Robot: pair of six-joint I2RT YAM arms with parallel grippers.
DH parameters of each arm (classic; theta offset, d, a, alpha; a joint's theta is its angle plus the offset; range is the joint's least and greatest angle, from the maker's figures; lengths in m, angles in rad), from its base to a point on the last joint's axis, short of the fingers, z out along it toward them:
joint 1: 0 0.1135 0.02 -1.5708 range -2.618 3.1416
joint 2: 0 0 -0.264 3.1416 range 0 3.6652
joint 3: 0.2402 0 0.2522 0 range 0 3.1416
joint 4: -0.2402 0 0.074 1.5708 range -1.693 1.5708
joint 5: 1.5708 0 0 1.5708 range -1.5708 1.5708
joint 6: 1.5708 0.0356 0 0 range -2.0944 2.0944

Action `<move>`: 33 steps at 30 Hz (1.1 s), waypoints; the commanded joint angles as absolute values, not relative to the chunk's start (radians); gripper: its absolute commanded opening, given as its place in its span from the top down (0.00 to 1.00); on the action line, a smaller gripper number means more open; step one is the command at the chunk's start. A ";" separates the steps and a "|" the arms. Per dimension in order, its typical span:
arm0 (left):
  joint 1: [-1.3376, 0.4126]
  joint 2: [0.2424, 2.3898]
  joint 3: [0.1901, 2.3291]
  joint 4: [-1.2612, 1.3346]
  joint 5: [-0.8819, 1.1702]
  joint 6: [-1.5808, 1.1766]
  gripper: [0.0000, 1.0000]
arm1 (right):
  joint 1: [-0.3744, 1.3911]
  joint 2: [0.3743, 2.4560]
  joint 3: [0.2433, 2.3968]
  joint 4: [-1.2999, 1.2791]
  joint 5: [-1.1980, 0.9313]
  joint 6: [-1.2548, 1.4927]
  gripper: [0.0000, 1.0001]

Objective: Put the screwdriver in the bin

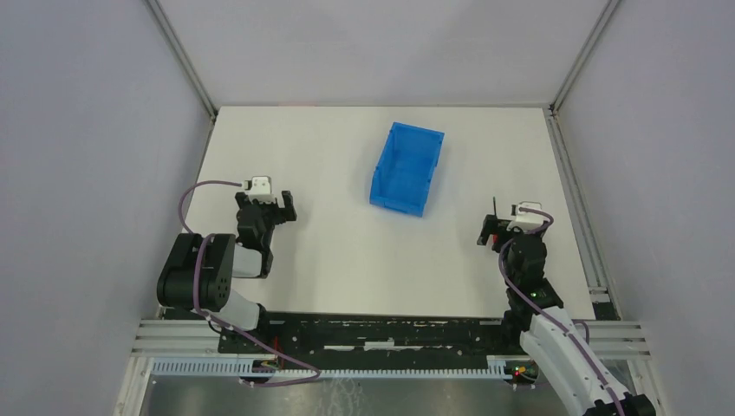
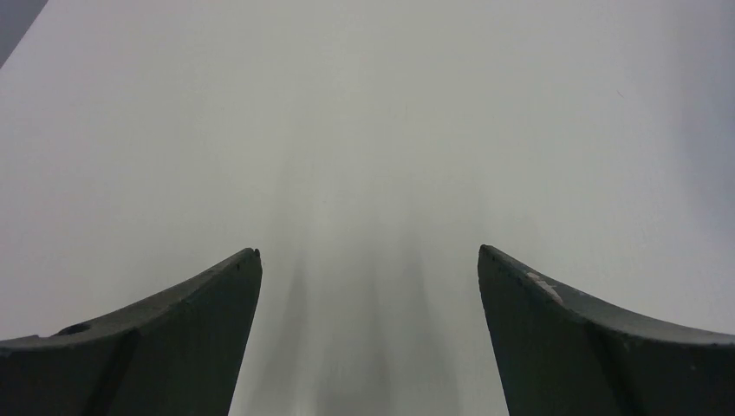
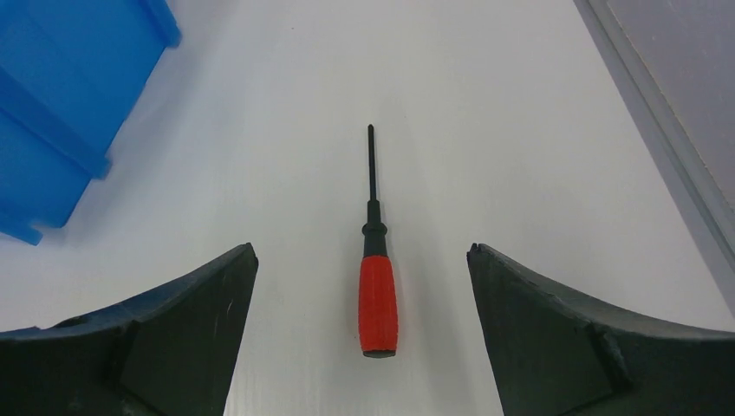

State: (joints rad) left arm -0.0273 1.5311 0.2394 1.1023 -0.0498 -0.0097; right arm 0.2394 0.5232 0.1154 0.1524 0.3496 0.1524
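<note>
The screwdriver (image 3: 378, 299), red handle toward me and thin black shaft pointing away, lies flat on the white table (image 1: 338, 251). My right gripper (image 3: 361, 251) hangs open above it, one finger on each side of the handle and neither touching it. From above, only the shaft tip of the screwdriver (image 1: 494, 205) shows beyond the right gripper (image 1: 494, 230). The blue bin (image 1: 406, 167) stands empty at mid-table, up and left of that gripper, and its corner (image 3: 52, 113) shows in the right wrist view. My left gripper (image 2: 368, 250) is open over bare table at the left (image 1: 279, 208).
Grey wall panels and metal frame posts (image 1: 186, 65) enclose the table on three sides. A raised rail (image 3: 667, 147) runs along the table's right edge, close to the screwdriver. The arm bases stand on a black mounting bar (image 1: 381, 334) at the near edge.
</note>
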 commanded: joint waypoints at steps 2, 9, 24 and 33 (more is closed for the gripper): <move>-0.020 1.532 0.255 1.152 -0.049 -0.026 0.00 | 0.238 0.491 0.143 0.188 0.441 0.150 0.02; -0.020 1.532 0.255 1.152 -0.048 -0.026 0.00 | 0.238 0.596 0.419 0.046 0.417 0.088 0.02; -0.020 1.532 0.255 1.152 -0.049 -0.026 0.00 | 0.073 1.488 1.077 -0.575 0.117 0.106 0.10; -0.020 1.532 0.255 1.152 -0.049 -0.026 0.00 | 0.015 1.603 0.896 -0.457 0.073 0.109 0.47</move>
